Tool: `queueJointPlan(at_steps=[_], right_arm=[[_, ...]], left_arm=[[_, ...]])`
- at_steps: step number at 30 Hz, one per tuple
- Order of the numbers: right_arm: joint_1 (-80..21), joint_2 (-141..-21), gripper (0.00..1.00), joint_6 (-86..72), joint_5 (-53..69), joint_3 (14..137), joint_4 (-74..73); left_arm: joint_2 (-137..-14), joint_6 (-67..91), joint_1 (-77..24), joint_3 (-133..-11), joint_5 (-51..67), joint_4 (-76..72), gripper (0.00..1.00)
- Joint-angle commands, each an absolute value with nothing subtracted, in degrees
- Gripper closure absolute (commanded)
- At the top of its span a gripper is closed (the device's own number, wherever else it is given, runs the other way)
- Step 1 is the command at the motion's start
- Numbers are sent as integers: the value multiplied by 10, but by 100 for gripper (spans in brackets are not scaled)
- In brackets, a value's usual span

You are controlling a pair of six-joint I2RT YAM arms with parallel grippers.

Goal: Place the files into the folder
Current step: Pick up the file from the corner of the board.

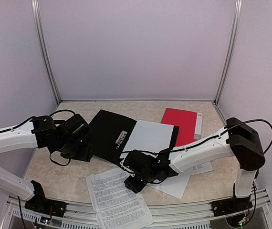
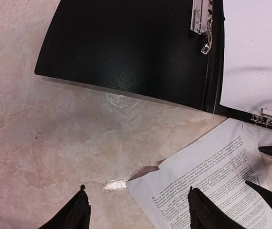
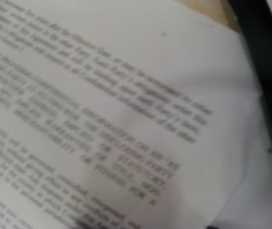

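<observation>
Folder: open, blank sheet on right half.
Printed sheet: at worktop's near edge.
Left tool: wide, empty.
Right tool: over printed sheet, partly open.

Open black folder on marbled table, printed sheet just beside it, end effector fingers apart

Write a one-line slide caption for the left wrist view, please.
Left gripper, jaws open, over a corner of a printed sheet beside the open black folder on the marble table.
</observation>
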State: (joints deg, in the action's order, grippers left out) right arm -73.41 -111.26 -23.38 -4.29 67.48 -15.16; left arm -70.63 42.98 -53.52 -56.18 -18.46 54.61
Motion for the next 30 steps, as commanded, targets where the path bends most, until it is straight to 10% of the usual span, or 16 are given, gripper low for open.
queueJointPlan(at_steps=[1, 15, 30], right_arm=[[-748, -1153, 46, -246, -80, 685, -211], [-761, -1168, 99, -265, -154, 700, -253], [-773, -1112, 100, -180, -112, 730, -277]], left_arm=[[-703, 419, -528, -553, -176, 526, 32], [-689, 408, -508, -539, -178, 532, 32], [-683, 382, -489, -548, -181, 527, 32]])
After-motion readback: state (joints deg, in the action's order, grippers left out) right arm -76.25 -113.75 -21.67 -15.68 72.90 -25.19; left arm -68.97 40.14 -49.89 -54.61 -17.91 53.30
